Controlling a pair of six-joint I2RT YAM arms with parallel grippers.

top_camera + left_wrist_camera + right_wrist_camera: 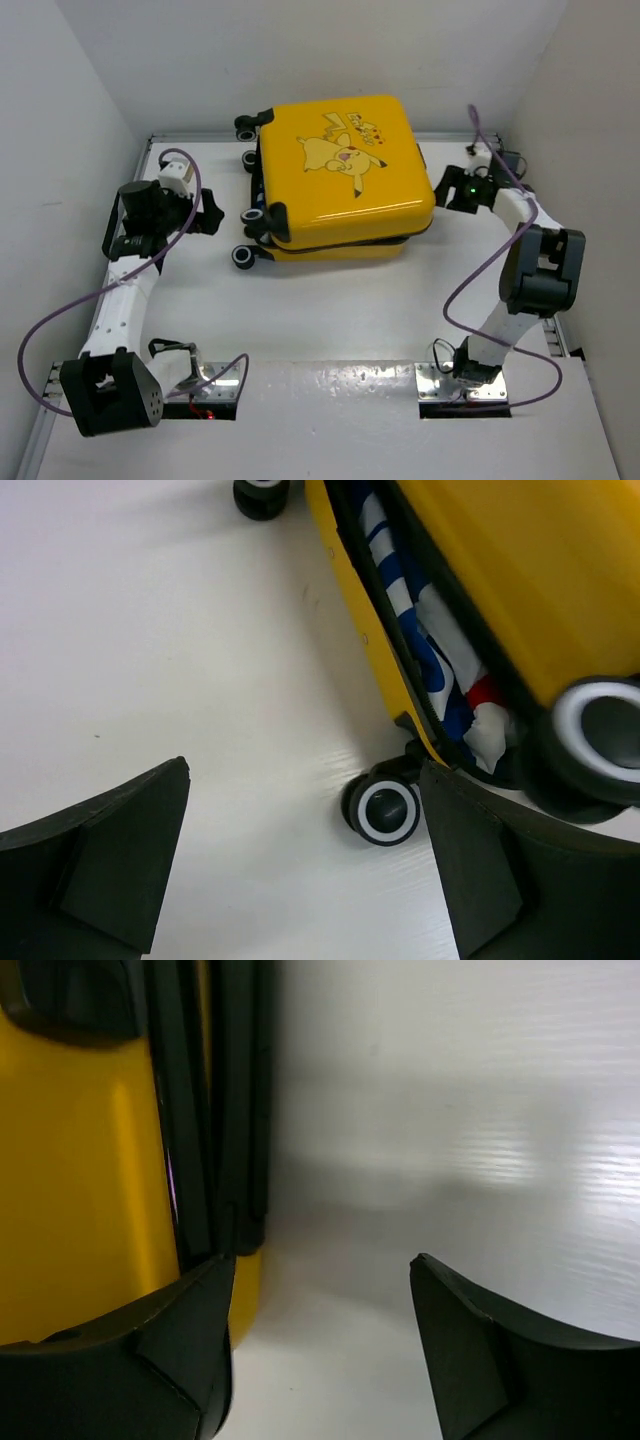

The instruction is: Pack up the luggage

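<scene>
The luggage [345, 170] hides its contents bar striped cloth [415, 620] in the gap; flat, wheels left, long axis left-right. Both left jaws and right jaws released.

Yellow luggage [340, 175], dark-outlined cartoon print with red touches on its lid, black zipper trim [235, 1100] along luggage seam, black wheels [382, 811] ringed white, blue-and-white striped cloth [430, 640] with red patch inside luggage gap, white table [320, 310] under luggage, purple cables [446, 303].
</scene>
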